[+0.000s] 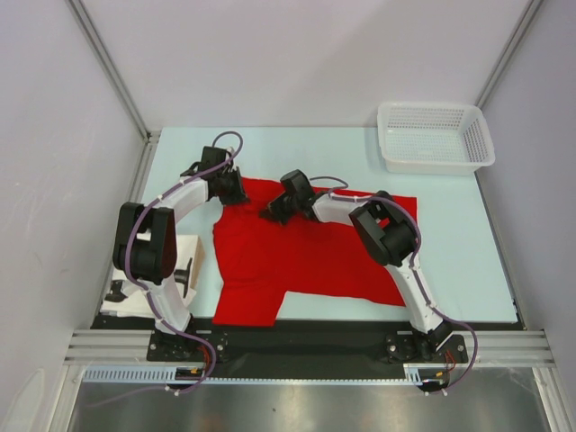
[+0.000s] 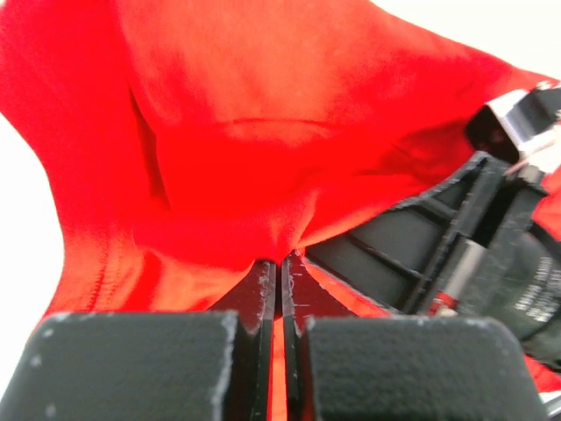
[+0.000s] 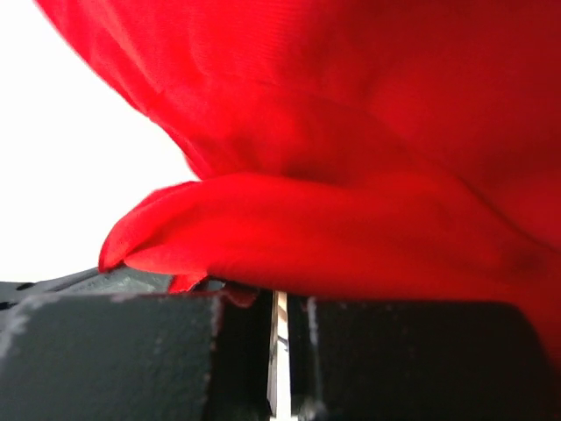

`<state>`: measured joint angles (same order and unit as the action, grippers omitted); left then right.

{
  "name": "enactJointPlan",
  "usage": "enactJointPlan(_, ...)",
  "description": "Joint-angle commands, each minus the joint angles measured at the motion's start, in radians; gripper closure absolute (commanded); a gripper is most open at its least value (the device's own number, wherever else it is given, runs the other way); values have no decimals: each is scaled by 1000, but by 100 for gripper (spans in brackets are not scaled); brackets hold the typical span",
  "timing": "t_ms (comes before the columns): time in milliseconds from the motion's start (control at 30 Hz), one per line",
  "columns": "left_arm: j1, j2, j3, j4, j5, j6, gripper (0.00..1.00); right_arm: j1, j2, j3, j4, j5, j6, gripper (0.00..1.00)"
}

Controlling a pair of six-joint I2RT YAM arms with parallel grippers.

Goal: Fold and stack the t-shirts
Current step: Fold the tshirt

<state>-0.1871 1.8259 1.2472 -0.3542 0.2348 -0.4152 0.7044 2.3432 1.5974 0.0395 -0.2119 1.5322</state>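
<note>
A bright red t-shirt [image 1: 297, 261] lies spread and a little rumpled across the middle of the pale worktop [image 1: 459, 243]. The left hand [image 1: 236, 191] is clenched tight on a pinch of cloth at the shirt's far left corner. The right hand [image 1: 273, 214], near it along the far edge, is clenched too, with a fold of red cloth caught at its tips.

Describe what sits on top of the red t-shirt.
The left pincer and right pincer pinch the red t-shirt at its far edge; the cloth hides whatever lies beneath.
</note>
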Motion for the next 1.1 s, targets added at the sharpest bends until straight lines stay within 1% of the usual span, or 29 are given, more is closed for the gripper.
enactJointPlan(0,9,-33,18,-14,-14,38,100,-29,-107,16,-220,-76,-182,100)
enactJointPlan(133,8,-60,-12,-8,3,30,99,-63,-117,26,-293,-185,-286,100)
enactJointPlan(233,8,-100,-35,-19,18,33,91,-66,-139,45,-383,-240,-366,100)
enactJointPlan(300,8,-154,-60,-20,23,27,80,-66,-171,26,-394,-276,-426,100)
enactJointPlan(333,6,-171,-71,-16,27,24,76,-68,-177,12,-376,-293,-435,100)
enactJointPlan(367,8,-187,-80,-9,34,21,69,-68,-177,-2,-331,-314,-437,100)
enactJointPlan(433,6,-206,-94,-3,47,6,64,-74,-154,4,-320,-333,-420,100)
enactJointPlan(467,5,-208,-94,-5,54,4,64,-75,-148,4,-269,-337,-402,100)
enactJointPlan(500,5,-211,-94,-5,61,3,61,-74,-140,22,-267,-336,-400,98)
enactJointPlan(533,6,-215,-97,-5,63,3,54,-78,-119,36,-277,-331,-403,94)
enactJointPlan(567,5,-217,-95,-11,58,6,50,-79,-111,50,-292,-333,-406,89)
enactJointPlan(633,9,-220,-100,-20,37,9,44,-80,-101,68,-300,-324,-417,89)
enactJointPlan(667,14,-220,-104,-17,34,9,40,-82,-99,64,-293,-317,-414,87)
enactJointPlan(733,29,-212,-104,-9,38,4,40,-83,-93,65,-282,-314,-402,83)
enactJointPlan(767,32,-209,-101,-5,44,3,40,-83,-82,70,-276,-314,-396,79)
enactJointPlan(800,35,-205,-101,0,46,4,40,-83,-73,78,-279,-317,-392,77)
enactJointPlan(967,51,-182,-72,-5,49,7,42,-79,-56,125,-300,-314,-359,73)
enactJointPlan(1067,63,-166,-63,-3,49,9,43,-71,-65,121,-317,-304,-331,73)
